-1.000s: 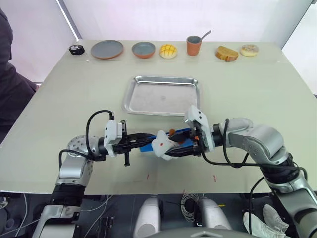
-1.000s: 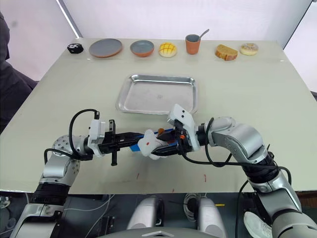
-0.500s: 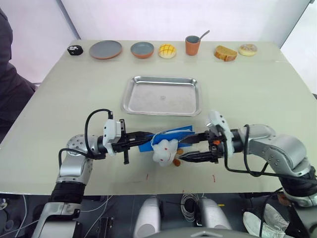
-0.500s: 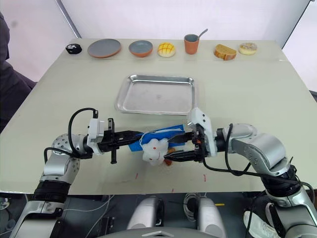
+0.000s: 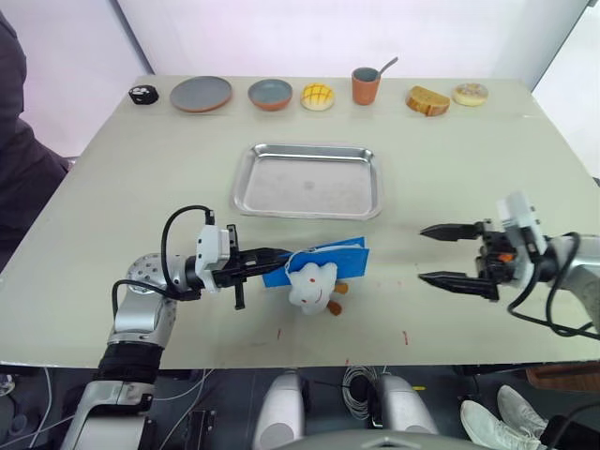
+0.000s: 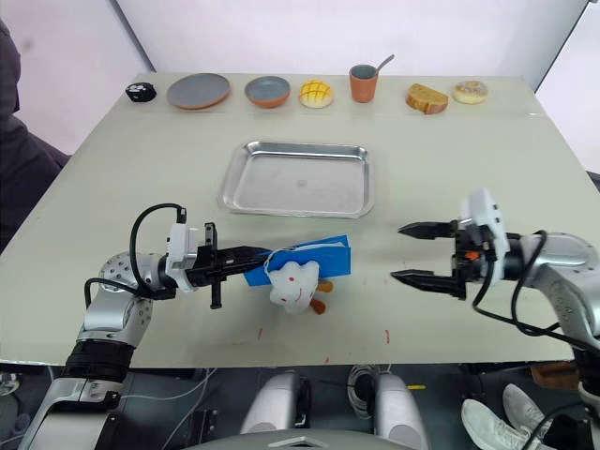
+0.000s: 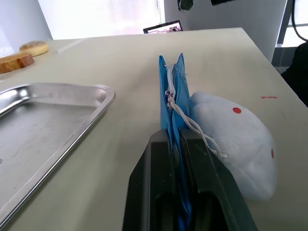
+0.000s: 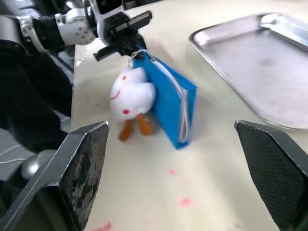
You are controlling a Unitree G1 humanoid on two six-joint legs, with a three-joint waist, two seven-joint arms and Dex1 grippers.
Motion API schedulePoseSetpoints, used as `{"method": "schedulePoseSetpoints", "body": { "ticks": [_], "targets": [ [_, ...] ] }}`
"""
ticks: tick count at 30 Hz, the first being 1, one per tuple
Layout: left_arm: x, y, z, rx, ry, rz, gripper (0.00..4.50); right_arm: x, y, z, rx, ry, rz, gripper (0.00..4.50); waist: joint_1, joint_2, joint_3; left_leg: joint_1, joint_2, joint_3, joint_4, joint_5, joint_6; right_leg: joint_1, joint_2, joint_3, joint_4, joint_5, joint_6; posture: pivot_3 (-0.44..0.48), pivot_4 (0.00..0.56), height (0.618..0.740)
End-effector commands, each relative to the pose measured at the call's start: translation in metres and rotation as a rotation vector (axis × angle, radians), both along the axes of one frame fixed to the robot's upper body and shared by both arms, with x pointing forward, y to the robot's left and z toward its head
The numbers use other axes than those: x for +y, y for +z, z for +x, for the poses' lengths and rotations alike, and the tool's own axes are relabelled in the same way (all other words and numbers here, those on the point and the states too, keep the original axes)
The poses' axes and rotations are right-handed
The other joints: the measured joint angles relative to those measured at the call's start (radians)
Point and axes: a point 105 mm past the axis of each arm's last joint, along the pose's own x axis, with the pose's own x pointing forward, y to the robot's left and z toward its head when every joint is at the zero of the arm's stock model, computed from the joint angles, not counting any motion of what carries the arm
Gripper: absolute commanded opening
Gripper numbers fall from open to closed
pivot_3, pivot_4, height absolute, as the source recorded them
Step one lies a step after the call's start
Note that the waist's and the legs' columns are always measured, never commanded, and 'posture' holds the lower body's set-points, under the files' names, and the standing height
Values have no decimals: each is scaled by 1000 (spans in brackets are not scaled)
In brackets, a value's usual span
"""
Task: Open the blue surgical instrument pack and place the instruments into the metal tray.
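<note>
Desk (image 5: 487, 159), pale green-grey, bearing the metal tray (image 5: 307, 181) at centre, its bed bare. Left arm extended low over the near desk, forearm level; left end effector (image 5: 272, 255) clamped on one end of the blue surgical instrument pack (image 5: 323, 259), which stands on edge, zipped, just in front of the tray and apart from it. A white plush toy (image 5: 312, 286) hangs against the pack's near face on a white cord. Right arm out over the desk's right side; right end effector (image 5: 441, 255) gaping wide, empty, fingers pointing toward the pack and well apart from it. Half a second earlier this end effector lay beside the toy; it has since withdrawn rightward, while pack, toy and left end effector have kept their places.
</note>
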Motion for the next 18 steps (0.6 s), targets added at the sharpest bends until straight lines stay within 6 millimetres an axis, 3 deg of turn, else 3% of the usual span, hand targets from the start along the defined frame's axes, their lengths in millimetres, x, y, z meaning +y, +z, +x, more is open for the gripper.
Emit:
{"method": "schedulePoseSetpoints", "body": {
  "ticks": [1,6,12,15,18],
  "targets": [
    [1,-11,-2,41,-4,33,0,-22,13,-6,-47,-27,-31,4382,0,0,0,0,0,0,0,0,0,0,0,0,0,0,0,0,150,740],
    [2,-12,-5,46,-10,36,0,-22,15,-7,-53,-34,-34,4382,-1,0,0,1,0,0,0,0,0,0,0,1,0,0,0,0,150,740],
    [-1,-12,-9,46,-30,41,0,15,2,8,-44,20,4,4382,-1,0,0,1,0,0,0,0,0,0,1,1,0,0,0,0,150,740],
    [-3,-10,-9,44,-35,49,0,44,-12,24,-44,65,35,4382,-1,0,0,1,0,0,0,0,0,0,1,1,0,0,0,0,150,740],
    [-4,-8,-9,44,-38,51,0,58,-19,30,-44,108,39,4382,3,0,0,0,0,0,0,0,0,0,1,1,0,0,0,0,150,740]
  ]
}}
